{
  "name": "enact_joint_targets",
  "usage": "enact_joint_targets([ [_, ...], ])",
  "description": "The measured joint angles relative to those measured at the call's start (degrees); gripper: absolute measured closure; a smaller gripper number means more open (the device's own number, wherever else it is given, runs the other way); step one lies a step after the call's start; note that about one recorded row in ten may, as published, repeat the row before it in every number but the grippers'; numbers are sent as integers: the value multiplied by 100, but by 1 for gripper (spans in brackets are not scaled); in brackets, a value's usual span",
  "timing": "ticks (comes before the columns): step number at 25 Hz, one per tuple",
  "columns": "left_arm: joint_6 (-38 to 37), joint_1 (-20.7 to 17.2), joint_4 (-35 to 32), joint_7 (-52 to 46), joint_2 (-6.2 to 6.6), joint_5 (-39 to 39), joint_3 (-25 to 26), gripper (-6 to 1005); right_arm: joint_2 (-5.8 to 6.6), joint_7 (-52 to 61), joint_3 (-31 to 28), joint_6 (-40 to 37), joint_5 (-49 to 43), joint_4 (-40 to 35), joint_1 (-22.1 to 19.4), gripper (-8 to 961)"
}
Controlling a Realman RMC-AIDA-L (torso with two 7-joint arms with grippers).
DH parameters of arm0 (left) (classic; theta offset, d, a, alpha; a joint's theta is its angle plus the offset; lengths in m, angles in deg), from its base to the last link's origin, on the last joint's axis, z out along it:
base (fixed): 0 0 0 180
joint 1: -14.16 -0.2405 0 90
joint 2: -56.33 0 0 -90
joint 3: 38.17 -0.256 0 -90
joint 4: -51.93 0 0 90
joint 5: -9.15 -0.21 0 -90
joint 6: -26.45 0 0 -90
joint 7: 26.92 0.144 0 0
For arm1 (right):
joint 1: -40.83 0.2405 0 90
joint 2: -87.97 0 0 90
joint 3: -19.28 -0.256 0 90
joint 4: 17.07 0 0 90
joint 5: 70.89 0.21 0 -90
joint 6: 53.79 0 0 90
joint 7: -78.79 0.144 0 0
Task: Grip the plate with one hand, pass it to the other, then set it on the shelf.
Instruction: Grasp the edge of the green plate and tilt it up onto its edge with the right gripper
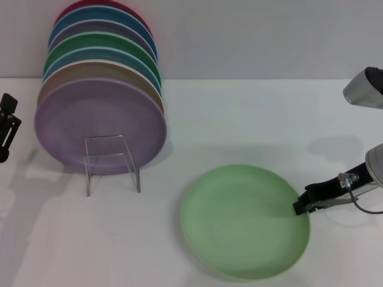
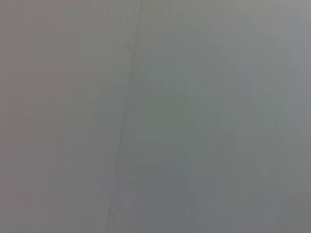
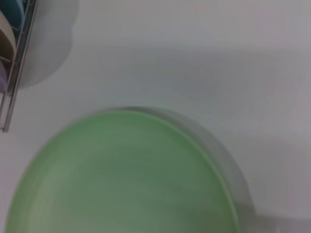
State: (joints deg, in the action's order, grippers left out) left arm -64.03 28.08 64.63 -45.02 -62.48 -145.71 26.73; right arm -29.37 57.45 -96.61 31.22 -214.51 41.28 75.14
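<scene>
Reaching in from the robot's right, the right gripper (image 1: 297,207) sits at the near-right rim of the pale mint-green plate (image 1: 245,221), fingertips touching or just over the edge; whether they are apart or already clamped on the rim cannot be told. The plate lies flat on the white table (image 1: 269,119), well apart from the metal wire rack (image 1: 112,161), which holds a stack of upright plates with a lilac plate (image 1: 99,122) in front. Approaching steeply from above probably lets a finger slide under the shallow rim. The left gripper (image 1: 7,128) is parked at the far left edge, finger state unclear, likely waiting for the handover. Left wrist view shows only blank grey.
</scene>
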Motion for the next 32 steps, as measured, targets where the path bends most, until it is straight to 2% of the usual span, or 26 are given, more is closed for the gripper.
enact_joint_targets([
  [19, -96, -46, -11, 0, -2, 0, 24, 199, -17, -98, 297, -202, -72, 35, -43, 905],
  [23, -97, -51, -13, 0, -2, 0, 30, 200, -72, -109, 290, -228, -73, 366, -173, 936],
  [24, -97, -55, -15, 0, -2, 0, 31, 200, -111, -113, 272, -220, -73, 683, -279, 936],
  [25, -97, -55, -15, 0, -2, 0, 31, 200, -111, -113, 272, -220, -73, 683, -279, 936],
  [26, -97, -56, -26, -3, -2, 0, 31, 200, -138, -117, 258, -187, -53, 1116, -432, 936],
  [32, -96, -56, -51, -5, -2, 0, 25, 201, -152, -120, 242, -166, 3, 1986, -812, 935],
])
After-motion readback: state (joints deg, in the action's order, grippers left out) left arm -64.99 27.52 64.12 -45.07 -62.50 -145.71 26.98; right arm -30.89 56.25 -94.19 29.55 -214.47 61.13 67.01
